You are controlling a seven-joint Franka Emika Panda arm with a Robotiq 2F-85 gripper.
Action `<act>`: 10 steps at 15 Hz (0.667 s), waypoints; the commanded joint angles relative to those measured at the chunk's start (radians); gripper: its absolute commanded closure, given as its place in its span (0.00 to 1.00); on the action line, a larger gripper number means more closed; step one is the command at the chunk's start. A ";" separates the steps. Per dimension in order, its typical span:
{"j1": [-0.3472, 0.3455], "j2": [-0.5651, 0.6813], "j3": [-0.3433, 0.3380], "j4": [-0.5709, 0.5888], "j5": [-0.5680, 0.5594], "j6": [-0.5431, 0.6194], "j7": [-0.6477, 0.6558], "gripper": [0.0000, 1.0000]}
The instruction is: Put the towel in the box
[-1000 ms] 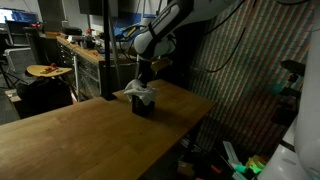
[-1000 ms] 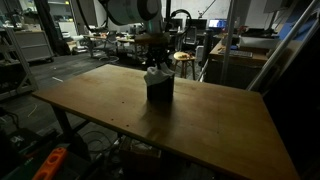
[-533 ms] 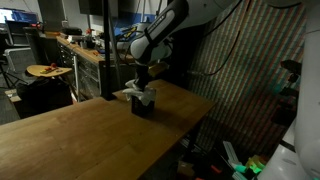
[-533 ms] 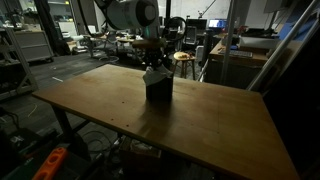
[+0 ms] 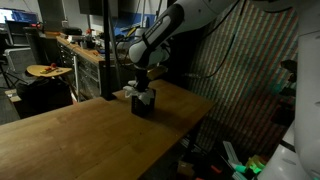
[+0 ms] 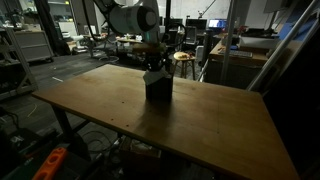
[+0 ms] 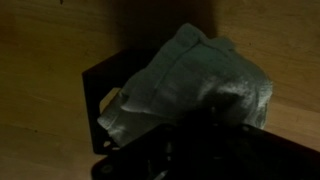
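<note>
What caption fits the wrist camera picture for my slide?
Gripper holding the crumpled towel over the dark box on a wooden table.

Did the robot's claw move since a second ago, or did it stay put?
Yes. The gripper has come down a little toward the box, which stays put on the table, pressing the towel further in.

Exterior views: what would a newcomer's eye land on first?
The pale towel bunched on top of the small dark box, toward one end of the wooden table. Right above it, the arm's pincer is shut on the towel. The wrist view shows it spilling over the box's rim.
</note>
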 commanded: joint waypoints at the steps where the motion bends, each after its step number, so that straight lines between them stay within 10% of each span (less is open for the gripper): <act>1: -0.008 0.041 0.026 0.015 0.044 -0.038 -0.036 0.91; 10: -0.012 0.074 0.103 0.002 0.139 -0.135 -0.151 0.91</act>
